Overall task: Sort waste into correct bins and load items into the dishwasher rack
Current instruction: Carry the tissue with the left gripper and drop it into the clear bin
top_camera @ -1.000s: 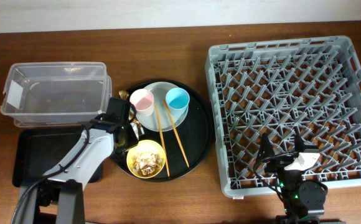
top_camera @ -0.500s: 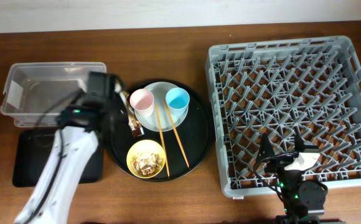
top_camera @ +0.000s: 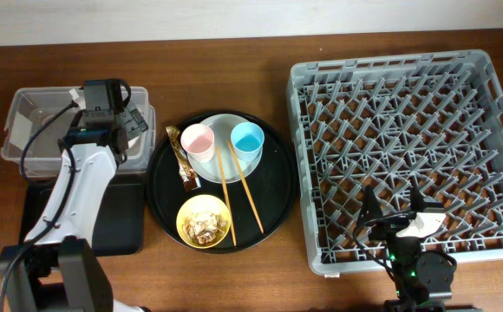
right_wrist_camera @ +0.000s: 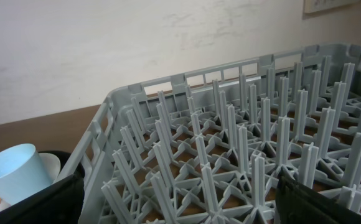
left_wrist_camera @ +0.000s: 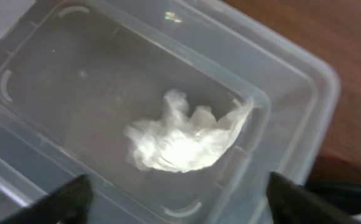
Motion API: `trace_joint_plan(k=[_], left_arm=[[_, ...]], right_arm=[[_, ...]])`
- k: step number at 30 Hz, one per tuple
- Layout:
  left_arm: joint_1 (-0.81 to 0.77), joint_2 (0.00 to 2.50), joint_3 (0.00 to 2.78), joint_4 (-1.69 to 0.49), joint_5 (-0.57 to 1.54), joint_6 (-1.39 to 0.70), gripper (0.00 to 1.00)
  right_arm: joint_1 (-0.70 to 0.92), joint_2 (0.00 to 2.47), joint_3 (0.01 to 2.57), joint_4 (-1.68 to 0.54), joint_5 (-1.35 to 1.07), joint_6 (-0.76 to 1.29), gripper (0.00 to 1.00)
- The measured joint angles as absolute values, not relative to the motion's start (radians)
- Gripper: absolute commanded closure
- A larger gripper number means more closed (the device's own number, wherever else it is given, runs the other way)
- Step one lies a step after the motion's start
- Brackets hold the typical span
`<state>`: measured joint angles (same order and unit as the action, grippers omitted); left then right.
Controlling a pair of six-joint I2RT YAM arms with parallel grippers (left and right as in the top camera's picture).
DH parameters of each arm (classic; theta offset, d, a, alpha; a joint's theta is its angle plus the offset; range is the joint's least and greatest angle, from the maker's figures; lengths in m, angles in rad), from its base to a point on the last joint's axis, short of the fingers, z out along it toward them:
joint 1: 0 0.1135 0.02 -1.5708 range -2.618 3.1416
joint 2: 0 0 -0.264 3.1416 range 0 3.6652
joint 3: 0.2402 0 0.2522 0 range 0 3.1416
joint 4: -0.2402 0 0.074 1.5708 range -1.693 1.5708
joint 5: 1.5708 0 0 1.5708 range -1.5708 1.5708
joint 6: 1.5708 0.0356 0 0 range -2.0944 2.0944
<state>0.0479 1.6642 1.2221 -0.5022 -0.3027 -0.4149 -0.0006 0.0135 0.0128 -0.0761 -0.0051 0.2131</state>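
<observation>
Crumpled tissue (left_wrist_camera: 183, 140) lies in the clear box (left_wrist_camera: 56, 74), left gripper (left_wrist_camera: 180, 208) spread wide above it. The wrapper (top_camera: 180, 156), scraps (top_camera: 205, 222) and cups (top_camera: 197, 139) await sorting, and the rack (top_camera: 408, 147) holds nothing. The right gripper (right_wrist_camera: 180, 211) seems parted too.

Round black tray (top_camera: 273, 186) sits flat on the dark brown wooden table (top_camera: 234, 277), left of centre. Pale wall (top_camera: 147, 17) runs along the table's far edge. In the right wrist view the wall is off-white and scuffed, with a pale fitting (right_wrist_camera: 333, 5) cut off at the top right corner.
</observation>
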Motion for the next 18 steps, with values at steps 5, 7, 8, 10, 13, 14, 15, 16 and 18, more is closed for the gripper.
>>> trace_joint_plan(k=[5, 7, 8, 10, 13, 14, 15, 16, 18], left_arm=[[0.059, 1.639, 1.225, -0.525, -0.219, -0.385, 0.39], [0.059, 1.602, 1.226, -0.583, -0.123, -0.374, 0.64], [0.059, 1.578, 1.227, -0.609, -0.082, -0.378, 0.73], [0.055, 1.507, 1.235, -0.719, 0.046, -0.371, 0.86], [0.020, 1.440, 1.248, -0.894, 0.154, -0.374, 0.87], [-0.009, 1.427, 1.247, -0.945, 0.178, -0.374, 0.87], [-0.033, 1.422, 1.248, -0.976, 0.192, -0.374, 0.87], [-0.077, 1.421, 1.247, -1.015, 0.197, -0.374, 0.86], [-0.181, 1.421, 1.231, -1.063, 0.199, -0.374, 0.80]], right_arm=[[-0.001, 0.014, 0.013, -0.076, -0.006, 0.213, 0.02], [-0.001, 0.014, 0.013, -0.076, -0.006, 0.213, 0.02], [-0.001, 0.014, 0.013, -0.076, -0.006, 0.213, 0.02], [-0.001, 0.014, 0.013, -0.076, -0.005, 0.213, 0.02], [-0.001, 0.014, 0.013, -0.076, -0.005, 0.213, 0.01], [-0.001, 0.014, 0.013, -0.076, -0.006, 0.213, 0.02], [-0.001, 0.014, 0.013, -0.076, -0.006, 0.213, 0.02], [-0.001, 0.014, 0.013, -0.076, -0.005, 0.214, 0.02], [-0.001, 0.014, 0.013, -0.076, -0.006, 0.213, 0.02]])
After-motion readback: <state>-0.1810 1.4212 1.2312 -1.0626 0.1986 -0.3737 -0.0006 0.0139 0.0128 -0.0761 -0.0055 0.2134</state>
